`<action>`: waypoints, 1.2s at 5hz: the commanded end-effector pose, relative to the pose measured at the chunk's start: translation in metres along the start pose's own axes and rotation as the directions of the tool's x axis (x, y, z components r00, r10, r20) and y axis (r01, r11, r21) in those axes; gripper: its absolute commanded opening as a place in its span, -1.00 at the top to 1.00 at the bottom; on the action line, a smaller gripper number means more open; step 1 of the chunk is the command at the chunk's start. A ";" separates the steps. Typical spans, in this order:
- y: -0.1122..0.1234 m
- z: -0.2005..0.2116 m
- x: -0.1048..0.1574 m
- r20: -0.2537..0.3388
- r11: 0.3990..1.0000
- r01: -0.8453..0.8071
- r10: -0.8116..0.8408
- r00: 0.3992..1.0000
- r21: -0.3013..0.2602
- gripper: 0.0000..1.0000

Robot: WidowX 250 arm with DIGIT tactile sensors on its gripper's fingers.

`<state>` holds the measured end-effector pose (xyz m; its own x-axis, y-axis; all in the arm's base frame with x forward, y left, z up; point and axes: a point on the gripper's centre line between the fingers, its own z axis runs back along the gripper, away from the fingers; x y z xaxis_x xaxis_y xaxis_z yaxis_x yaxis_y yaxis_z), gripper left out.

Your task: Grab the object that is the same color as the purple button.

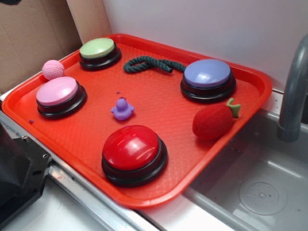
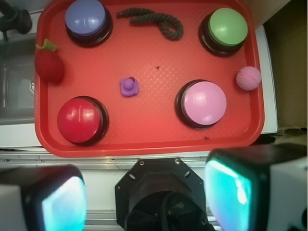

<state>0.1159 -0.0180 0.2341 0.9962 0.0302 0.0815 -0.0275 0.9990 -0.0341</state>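
Note:
A tiny purple duck [image 1: 122, 109] [image 2: 129, 86] stands near the middle of the red tray [image 1: 159, 98] [image 2: 154, 120]. The purple button [image 1: 208, 77] [image 2: 87, 19], a lavender dome on a black base, sits at the tray's far right corner in the exterior view. In the wrist view my gripper [image 2: 147, 197] hangs high above the robot's base, off the tray's near edge and far from the duck. Its teal-padded fingers [image 2: 62, 204] are spread wide with nothing between them. The exterior view does not show the gripper.
Also on the tray: a pink button [image 1: 58, 95], a green button [image 1: 99, 52], a red button [image 1: 133, 153], a red strawberry toy [image 1: 214, 121] and a dark rope [image 1: 151, 64]. A pink knitted ball [image 1: 53, 69] rests on the tray's left rim. A sink [image 1: 260, 192] and faucet [image 1: 294, 91] lie to the right.

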 end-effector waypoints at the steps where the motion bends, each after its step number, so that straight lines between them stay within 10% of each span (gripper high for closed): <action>1: 0.000 0.000 0.000 0.000 1.000 0.000 0.000 1.000 0.000 -1.00; 4: 0.014 -0.145 0.086 -0.117 0.972 0.181 -0.164 0.979 0.150 -1.00; 6: 0.019 -0.188 0.083 -0.086 0.966 0.248 -0.241 0.967 0.076 -1.00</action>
<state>0.2090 0.0007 0.0480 0.9769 -0.2120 -0.0254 0.2131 0.9755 0.0553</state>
